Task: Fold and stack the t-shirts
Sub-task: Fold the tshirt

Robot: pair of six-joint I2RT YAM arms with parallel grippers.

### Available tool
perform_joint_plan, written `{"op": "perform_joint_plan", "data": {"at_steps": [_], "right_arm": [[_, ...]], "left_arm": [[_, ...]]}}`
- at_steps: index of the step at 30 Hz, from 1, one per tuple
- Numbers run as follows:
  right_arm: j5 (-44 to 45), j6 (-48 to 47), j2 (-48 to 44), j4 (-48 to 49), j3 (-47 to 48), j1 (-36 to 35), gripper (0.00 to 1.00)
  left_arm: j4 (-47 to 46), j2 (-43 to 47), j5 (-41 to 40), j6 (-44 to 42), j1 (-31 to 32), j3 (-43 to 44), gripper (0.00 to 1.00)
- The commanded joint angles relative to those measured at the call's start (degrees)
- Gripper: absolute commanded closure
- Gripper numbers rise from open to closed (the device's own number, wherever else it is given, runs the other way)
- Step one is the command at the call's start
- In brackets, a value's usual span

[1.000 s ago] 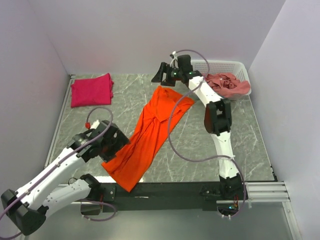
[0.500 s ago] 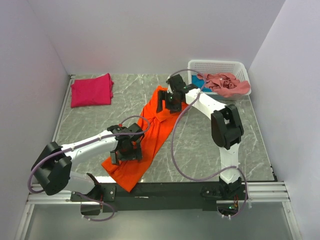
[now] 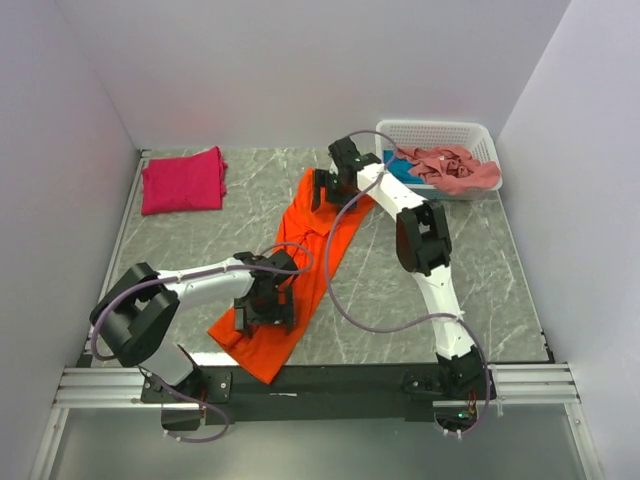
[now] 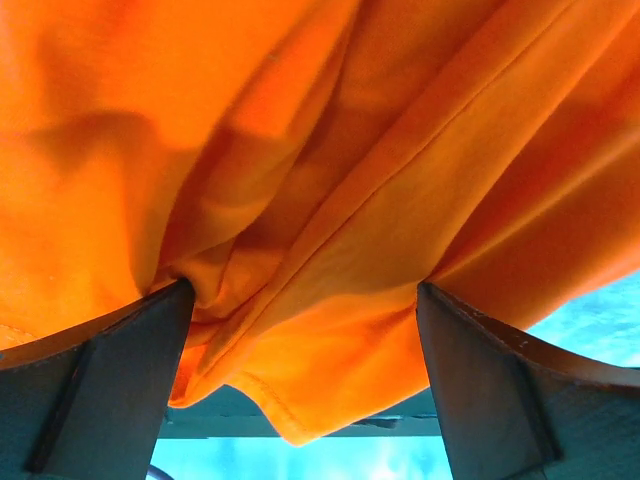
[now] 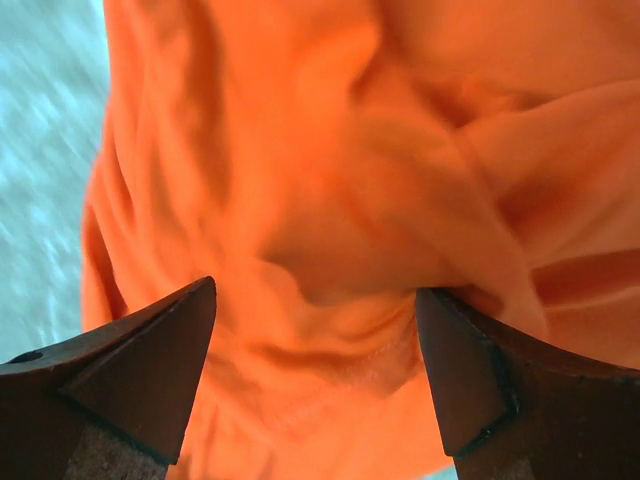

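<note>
Left claw [image 4: 305, 300] and right claw [image 5: 315, 300], both open, each straddle the orange shirt [image 3: 312, 238], apparently to pinch it.

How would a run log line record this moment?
left end effector: open, over orange t-shirt near end | right end effector: open, over far end

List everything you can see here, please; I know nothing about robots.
table: one, grey-green marble pattern, under everything
basket: one, white lattice, far right corner
orange t-shirt: one, bright orange, laid lengthwise mid-table
magenta t-shirt: one, magenta-red, folded, far left corner
pink t-shirt: one, salmon-pink, crumpled in basket
teal t-shirt: one, teal-blue, in basket, mostly hidden
left gripper: one, black, open, at orange t-shirt's near end
right gripper: one, black, open, at its far end
</note>
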State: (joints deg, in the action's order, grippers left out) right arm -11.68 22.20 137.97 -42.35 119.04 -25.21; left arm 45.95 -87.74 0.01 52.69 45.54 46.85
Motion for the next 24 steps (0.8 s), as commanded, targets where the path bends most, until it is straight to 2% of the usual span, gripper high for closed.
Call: {"op": "perform_joint_plan", "data": {"at_steps": [1, 4, 8, 10, 14, 17, 20, 24], "right_arm": [[-0.61, -2.42, 8.26, -2.65, 11.97, 1.04, 0.13], [-3.61, -2.16, 13.45, -0.64, 19.9, 2.0, 0.13], [-3.0, 1.52, 12.67, 12.95, 18.42, 3.23, 0.12], [-4.57, 3.63, 12.5, 16.84, 19.56, 3.5, 0.11], [-2.3, 5.57, 12.93, 25.37, 22.36, 3.59, 0.11], [-2.29, 6.19, 13.29, 25.3, 24.74, 3.94, 0.11], [-2.64, 5.67, 9.61, 25.3, 20.9, 4.29, 0.11], [-0.46, 0.5, 3.55, 18.46, 16.85, 4.38, 0.1]], "left_arm": [[-9.38, -3.83, 4.55, 0.4, 1.48, 0.78, 0.01], [-12.11, -6.99, 5.27, 1.98, 2.27, 4.98, 0.0], [-15.1, -12.17, 5.7, 4.26, 3.5, 11.76, 0.01], [-16.07, -14.02, 6.93, 5.49, 4.73, 15.35, 0.0], [-15.73, -19.81, 6.41, 7.08, 6.67, 20.73, 0.01], [-12.92, -21.24, 3.51, 8.22, 7.55, 24.42, 0.01], [-10.01, -19.67, 0.52, 8.48, 7.72, 27.15, 0.01], [-2.91, -15.8, -2.11, 7.26, 8.16, 30.4, 0.01]]}}
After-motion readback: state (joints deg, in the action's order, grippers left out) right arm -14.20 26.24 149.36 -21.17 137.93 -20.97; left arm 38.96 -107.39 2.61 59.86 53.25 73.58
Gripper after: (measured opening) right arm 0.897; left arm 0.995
